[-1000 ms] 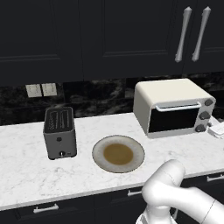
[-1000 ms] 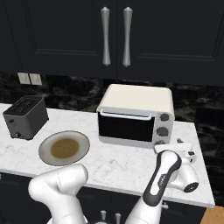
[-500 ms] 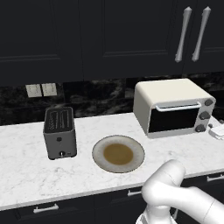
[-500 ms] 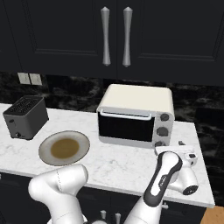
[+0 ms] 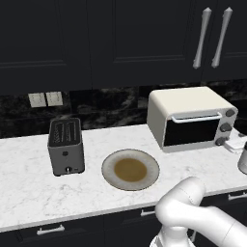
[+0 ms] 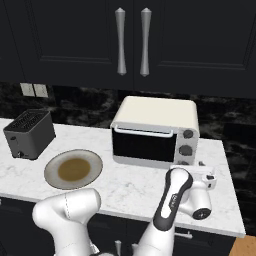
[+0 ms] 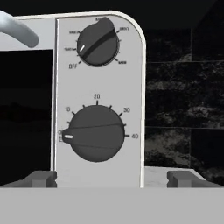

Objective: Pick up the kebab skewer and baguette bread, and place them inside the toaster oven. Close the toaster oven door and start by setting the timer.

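Observation:
The cream-white toaster oven (image 5: 190, 108) (image 6: 157, 112) stands at the back right of the counter. Its dark glass toaster oven door (image 5: 190, 132) (image 6: 142, 146) is shut, with the silver handle along its top edge. My gripper (image 6: 205, 176) (image 5: 237, 144) (image 7: 112, 178) hovers just in front of the oven's right-hand knob panel, open, with nothing between its fingers. In the hand view the lower numbered timer knob (image 7: 96, 133) fills the centre, its white pointer at the far left; a mode knob (image 7: 97, 43) sits above it. The kebab skewer and baguette bread are out of view.
A round plate (image 5: 130, 170) (image 6: 73, 169) with a brown centre lies on the white marble counter (image 5: 29, 188), bare of food. A grey two-slot toaster (image 5: 66, 145) (image 6: 29, 133) stands at the left. Dark cabinets hang above. The counter ends just right of the oven.
My hand has edged slightly left toward the oven's knob panel. Nothing else has moved.

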